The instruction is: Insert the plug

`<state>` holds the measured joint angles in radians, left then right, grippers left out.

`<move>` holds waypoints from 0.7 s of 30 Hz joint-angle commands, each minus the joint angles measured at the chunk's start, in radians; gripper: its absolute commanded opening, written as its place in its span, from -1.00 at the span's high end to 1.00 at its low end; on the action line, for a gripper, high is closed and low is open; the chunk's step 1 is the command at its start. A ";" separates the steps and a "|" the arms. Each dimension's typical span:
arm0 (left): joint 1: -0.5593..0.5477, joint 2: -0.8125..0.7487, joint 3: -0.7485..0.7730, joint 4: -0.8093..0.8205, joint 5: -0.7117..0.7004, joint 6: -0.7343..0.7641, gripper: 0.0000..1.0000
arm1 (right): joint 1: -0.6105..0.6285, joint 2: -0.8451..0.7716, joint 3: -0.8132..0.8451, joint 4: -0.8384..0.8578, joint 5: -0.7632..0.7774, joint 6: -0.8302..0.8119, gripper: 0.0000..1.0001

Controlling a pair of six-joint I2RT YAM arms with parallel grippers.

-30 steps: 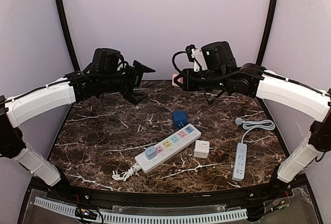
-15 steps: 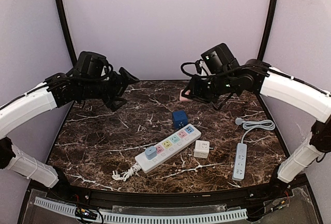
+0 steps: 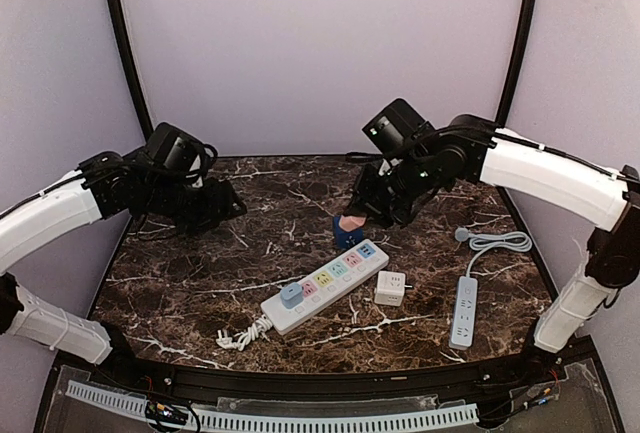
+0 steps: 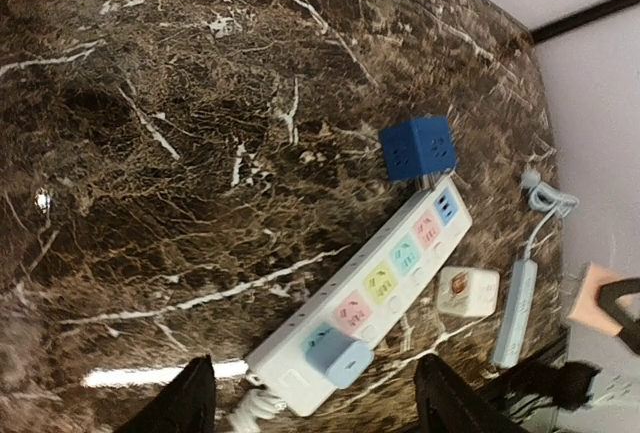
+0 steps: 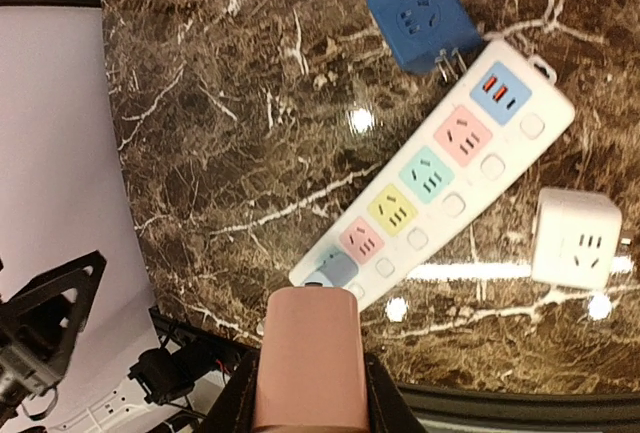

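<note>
A white power strip (image 3: 325,285) with coloured sockets lies mid-table, a light blue plug (image 3: 291,294) seated in its near-left socket. It also shows in the left wrist view (image 4: 370,288) and the right wrist view (image 5: 440,183). My right gripper (image 3: 352,215) is shut on a pink plug (image 5: 307,358) and holds it above the table, over the blue cube adapter (image 3: 347,233). The plug's prongs are hidden. My left gripper (image 3: 228,205) is open and empty over the table's left part, its fingers (image 4: 190,403) spread wide.
A white cube adapter (image 3: 390,288) sits right of the strip. A small pale blue strip (image 3: 465,310) with a coiled cable (image 3: 498,241) lies at the right. The white strip's cord (image 3: 240,336) curls near the front edge. Black frame posts stand at the back corners.
My right arm has moved down and forward, bringing the pink plug over the blue cube. My left arm has drawn back to the left and dropped lower.
</note>
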<state>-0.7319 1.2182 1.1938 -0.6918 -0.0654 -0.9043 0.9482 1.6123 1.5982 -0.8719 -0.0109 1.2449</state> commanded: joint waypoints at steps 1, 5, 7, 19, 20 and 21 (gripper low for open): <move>0.003 0.028 -0.108 -0.093 0.126 0.170 -0.26 | 0.032 0.010 -0.008 -0.047 -0.045 0.206 1.00; 0.002 0.044 -0.175 -0.126 0.148 0.224 0.12 | 0.057 0.034 0.041 -0.151 -0.028 0.311 1.00; 0.003 0.071 -0.200 -0.127 0.161 0.268 0.15 | 0.058 0.058 0.067 -0.232 -0.029 0.353 1.00; 0.003 0.339 -0.200 -0.054 0.259 0.389 0.32 | 0.062 0.068 0.053 -0.313 -0.038 0.404 1.00; 0.002 0.354 -0.196 -0.052 0.261 0.392 0.32 | 0.062 0.064 0.047 -0.307 -0.036 0.404 1.00; 0.001 0.378 -0.190 -0.041 0.276 0.399 0.33 | 0.062 0.057 0.040 -0.301 -0.033 0.403 1.00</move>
<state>-0.7319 1.5352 0.9817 -0.7525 0.1688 -0.5552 1.0016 1.7107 1.6608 -1.1580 -0.0563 1.6184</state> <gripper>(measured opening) 0.342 0.264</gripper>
